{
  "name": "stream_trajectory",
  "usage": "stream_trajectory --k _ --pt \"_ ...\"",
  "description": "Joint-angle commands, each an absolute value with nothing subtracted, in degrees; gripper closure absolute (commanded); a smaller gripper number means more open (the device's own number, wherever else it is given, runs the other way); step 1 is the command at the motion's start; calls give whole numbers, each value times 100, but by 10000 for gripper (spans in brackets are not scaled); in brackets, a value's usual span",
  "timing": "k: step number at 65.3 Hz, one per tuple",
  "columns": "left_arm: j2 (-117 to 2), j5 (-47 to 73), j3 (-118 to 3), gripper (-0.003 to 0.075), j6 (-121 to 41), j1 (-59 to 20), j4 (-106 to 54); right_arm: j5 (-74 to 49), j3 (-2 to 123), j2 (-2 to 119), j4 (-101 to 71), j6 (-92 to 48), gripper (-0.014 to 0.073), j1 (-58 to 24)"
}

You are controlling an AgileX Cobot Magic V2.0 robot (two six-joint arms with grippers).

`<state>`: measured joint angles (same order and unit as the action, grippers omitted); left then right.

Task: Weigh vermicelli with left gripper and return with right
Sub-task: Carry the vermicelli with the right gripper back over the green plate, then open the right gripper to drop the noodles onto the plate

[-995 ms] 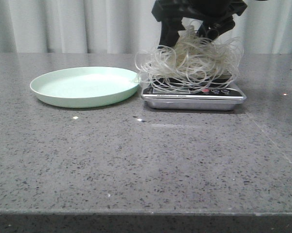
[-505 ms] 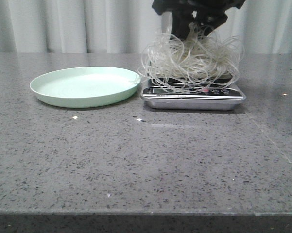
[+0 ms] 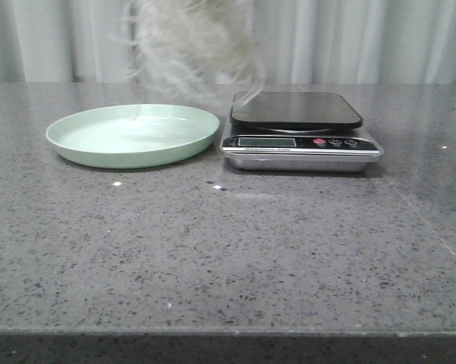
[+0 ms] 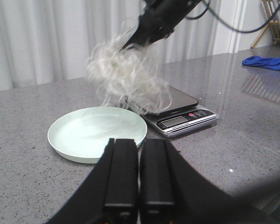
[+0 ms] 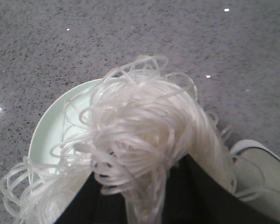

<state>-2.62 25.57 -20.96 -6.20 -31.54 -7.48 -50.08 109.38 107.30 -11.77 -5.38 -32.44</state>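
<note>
The vermicelli (image 3: 188,47) is a whitish noodle tangle, blurred, hanging in the air above the right part of the pale green plate (image 3: 99,140). It also shows in the left wrist view (image 4: 126,77) and the right wrist view (image 5: 144,140). My right gripper (image 4: 137,39) is shut on the vermicelli and holds it from above; in the right wrist view its fingers (image 5: 209,196) are mostly hidden by noodles. My left gripper (image 4: 139,149) is shut and empty, out of sight in the front-facing view. The scale (image 3: 300,140) has an empty black platform.
The grey speckled table (image 3: 228,250) stretches toward the front edge. White curtains hang behind. A blue cloth (image 4: 268,62) lies far off to the right in the left wrist view.
The right gripper has lifted the vermicelli off the scale and carried it left, to above the plate. The scale platform is now bare.
</note>
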Motion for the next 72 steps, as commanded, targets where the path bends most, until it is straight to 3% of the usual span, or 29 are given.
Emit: stream_trajectory --k 1,14,25,33,55,72 --pt "-329 2107 -2245 586 -600 -3151 -829 -4556 11304 10841 -1415 -562 439 -3428" --pt "-329 2107 -2245 586 -600 -3151 -829 -4382 11429 11515 -1653 -562 400 -3693" --pt "-329 2107 -2245 586 -600 -3151 -829 -4517 11429 11680 -1659 -562 182 -3699" --pt "-329 2107 -2245 586 -600 -3151 -829 -4610 11647 11598 -1636 -562 98 -3686" --pt "-329 2107 -2245 586 -600 -3151 -829 -4904 11989 10763 -1075 -562 102 -3680" --pt "-329 2100 -2245 586 -600 -3151 -829 -4817 11163 9618 -200 -552 102 -3443"
